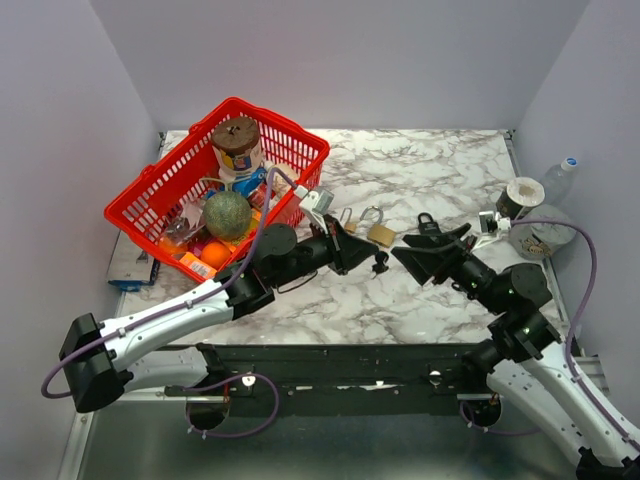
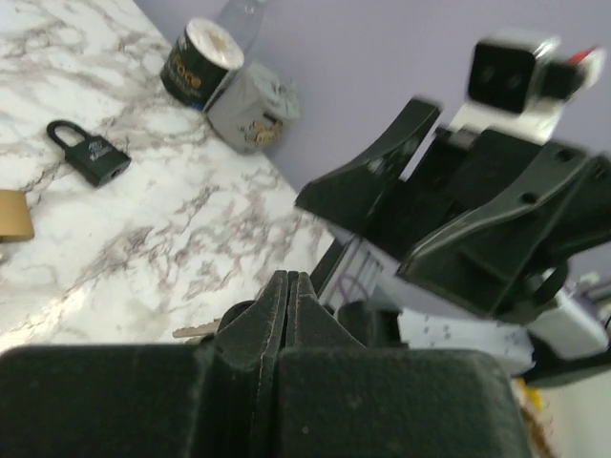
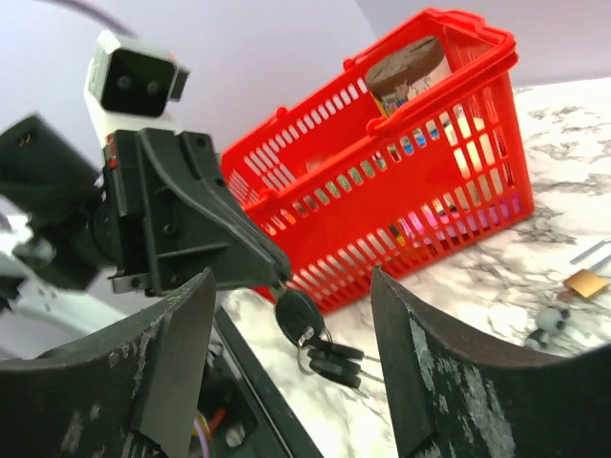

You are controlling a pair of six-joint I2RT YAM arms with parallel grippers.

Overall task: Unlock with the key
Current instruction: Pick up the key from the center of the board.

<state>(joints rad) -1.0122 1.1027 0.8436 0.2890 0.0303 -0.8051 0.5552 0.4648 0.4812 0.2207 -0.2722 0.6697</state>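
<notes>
Left fingers [image 3: 220, 243] were clenched on the key [image 3: 298, 315], its bunch hanging off the worktop [image 1: 440, 170] just in front of the red basket [image 3: 401, 191]. Right fingers [image 3: 162, 363] were released, spread either side of the key. The black padlock [image 2: 91, 157] and brass padlock [image 1: 381, 234] lay untouched beside the basket. Insertion and turn were likely still left.

The basket [image 1: 150, 195] is red, the table [image 1: 440, 170] grey-veined white marble, the black padlock [image 2: 91, 153] marked with pale lettering, the brass padlock [image 1: 380, 235] yellow-gold.

The bench [image 1: 430, 170] is viewed from above and behind. Close wrist views are turned toward each other, bench shared.
</notes>
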